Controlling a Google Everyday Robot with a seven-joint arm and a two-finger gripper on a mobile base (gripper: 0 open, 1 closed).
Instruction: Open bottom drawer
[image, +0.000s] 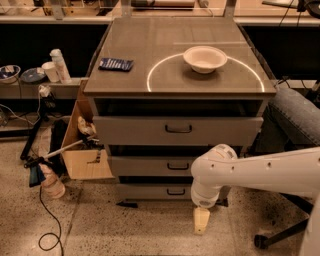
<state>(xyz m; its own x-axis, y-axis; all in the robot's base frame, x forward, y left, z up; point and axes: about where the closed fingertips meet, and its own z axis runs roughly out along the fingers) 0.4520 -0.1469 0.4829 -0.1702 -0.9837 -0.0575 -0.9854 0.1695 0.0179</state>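
The bottom drawer (150, 191) is the lowest, narrowest grey front of the cabinet, with a small black loop handle (175, 191) at its centre; it sits pushed in. My white arm reaches in from the right, low in front of the cabinet. My gripper (201, 220) hangs pointing down at the floor, just right of and below the handle, not touching the drawer. The arm's wrist covers the drawer's right end.
Mid-sized drawer (160, 166) and tallest drawer (177, 130) are above. A white bowl (204, 58) and a dark blue packet (116, 64) lie on the cabinet top. A cardboard box (82, 150) and bottle (51, 183) stand to the left, a chair (295, 117) to the right.
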